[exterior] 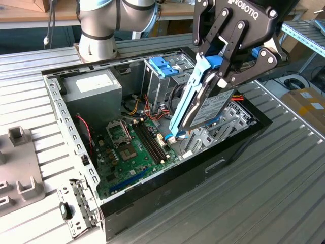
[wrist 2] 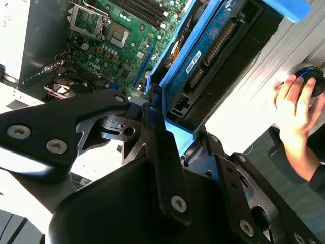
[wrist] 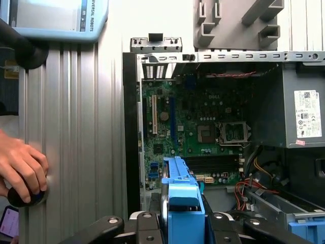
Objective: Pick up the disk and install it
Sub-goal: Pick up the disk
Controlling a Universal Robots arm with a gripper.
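Gripper: your black metal gripper (wrist 2: 170, 140) clamps the flat blue-framed disk (wrist 2: 213, 56).
Disk position: tilted above the green motherboard (wrist 2: 114, 35).
Bystander: a hand (wrist 2: 294, 109) rests on a dark round object.

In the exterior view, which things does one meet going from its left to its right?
Grey plastic fixture → grey power supply box → green motherboard → the disk, tilted and held in the gripper → cardboard box.

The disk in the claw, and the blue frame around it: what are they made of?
The disk, held in the gripper, looks like dull silver-grey metal with a paper-like label. Its blue frame looks like moulded plastic, smooth, evenly coloured, slightly glossy.
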